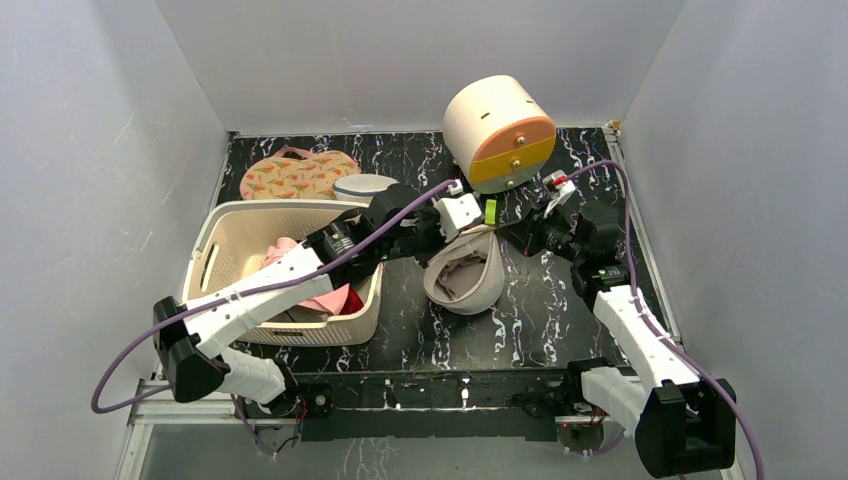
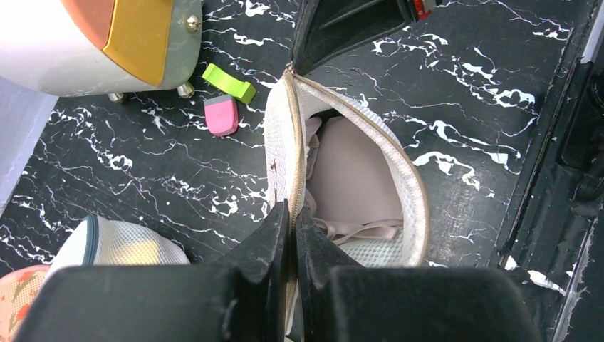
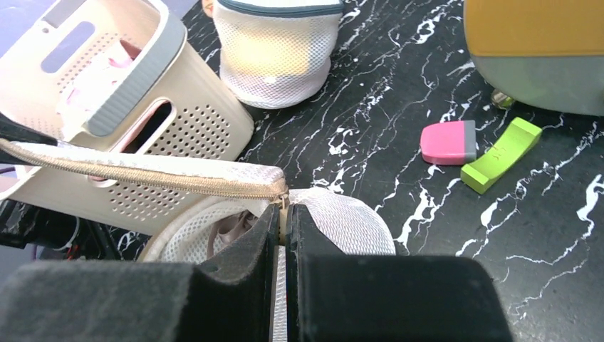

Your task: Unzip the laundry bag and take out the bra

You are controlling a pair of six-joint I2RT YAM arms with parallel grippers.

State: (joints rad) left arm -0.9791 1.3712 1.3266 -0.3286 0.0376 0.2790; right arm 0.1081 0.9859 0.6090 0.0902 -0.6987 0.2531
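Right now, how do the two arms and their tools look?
The left arm and right arm have white shells, black joints and a lilac cable each. The left tool and right tool are matte black, with blocky, wedge-tipped fingers.

I see a cream basket at nine o'clock, a floral pouch at eleven, a round drawer unit at twelve.
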